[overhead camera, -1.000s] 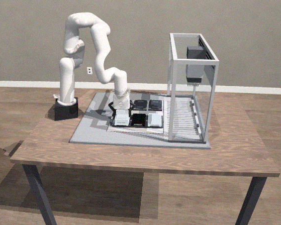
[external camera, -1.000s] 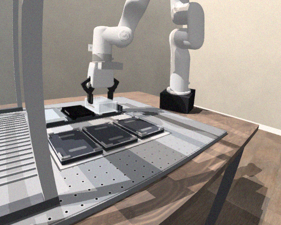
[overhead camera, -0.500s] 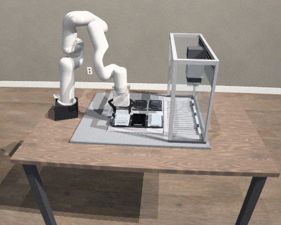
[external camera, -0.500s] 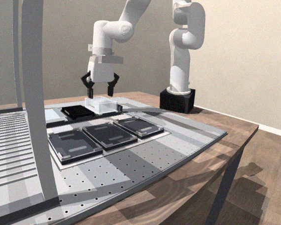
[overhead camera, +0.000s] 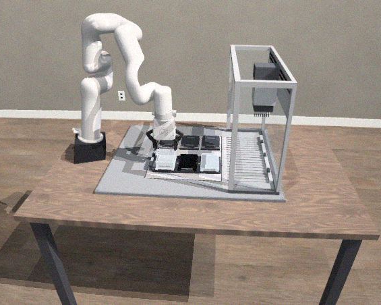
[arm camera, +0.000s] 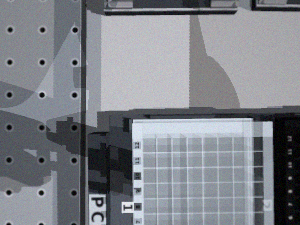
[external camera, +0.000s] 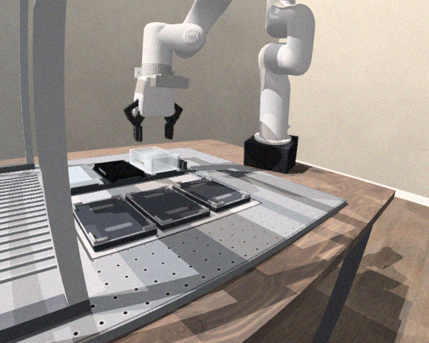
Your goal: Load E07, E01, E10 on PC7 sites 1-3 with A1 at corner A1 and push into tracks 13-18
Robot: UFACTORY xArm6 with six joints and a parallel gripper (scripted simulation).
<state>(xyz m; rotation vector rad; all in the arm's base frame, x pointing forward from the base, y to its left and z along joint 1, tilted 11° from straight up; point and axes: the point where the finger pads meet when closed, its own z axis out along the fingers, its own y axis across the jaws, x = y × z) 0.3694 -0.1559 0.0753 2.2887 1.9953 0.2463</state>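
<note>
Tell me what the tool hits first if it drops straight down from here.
Most likely the clear deep-well block on the carrier's site 1. The open tool hangs just above it, pointing down, though its exact offset from the block's centre is unclear.

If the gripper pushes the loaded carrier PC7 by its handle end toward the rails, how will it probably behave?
PC7 looks like a long, flat, rigid tray, so it should slide rather than bend or tip. It lies slightly askew on the apron, so an off-centre push may rotate it. The tall deep-well block stands highest, so it seems likeliest to shift if jolted.
</note>
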